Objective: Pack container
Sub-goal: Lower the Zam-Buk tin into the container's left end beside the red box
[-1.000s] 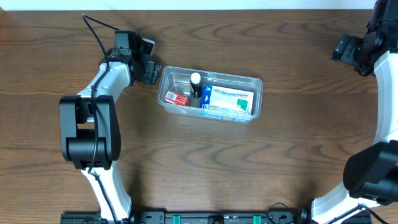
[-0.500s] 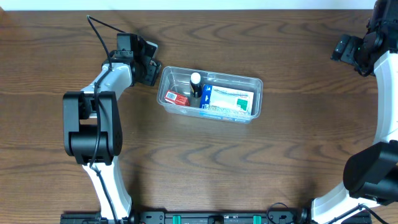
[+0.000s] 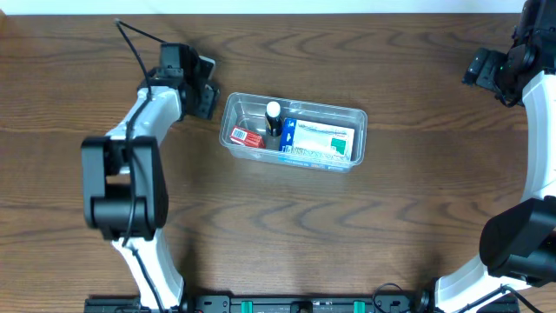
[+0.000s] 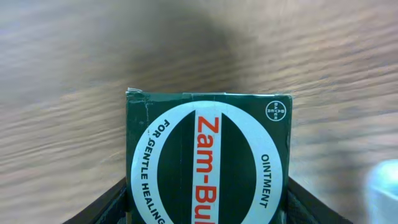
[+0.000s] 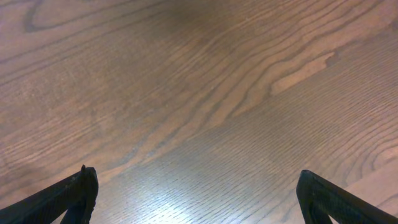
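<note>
Clear plastic container (image 3: 321, 106), a rectangular tub with rounded corners, sits on a dark wood-grain table (image 3: 287, 235). It lies just beyond the tips of the left gripper (image 3: 207, 96) and well apart from the right gripper (image 3: 476, 68).

Inside the tub, at the end nearest the left fingertips, lies a small red box (image 3: 248, 137). Next to it stands a dark bottle with a white cap (image 3: 274, 117). A larger blue, white and green box (image 3: 320, 139) fills the end farthest from those fingertips.

In the left wrist view, a dark green carton (image 4: 208, 168) sits between the left fingers (image 4: 109, 204), which press against both its sides. Its white oval label reads "Zam-Bu" in red, with "ointment" and "for gentle healing" around the edge. The carton reaches out past the fingertips over bare, blurred wood. A pale blurred patch (image 4: 385, 186) shows off to one side of the fingers; what it is cannot be told.

The right fingers (image 5: 68, 193) stand wide apart with nothing between them, only bare wood ahead of them.
</note>
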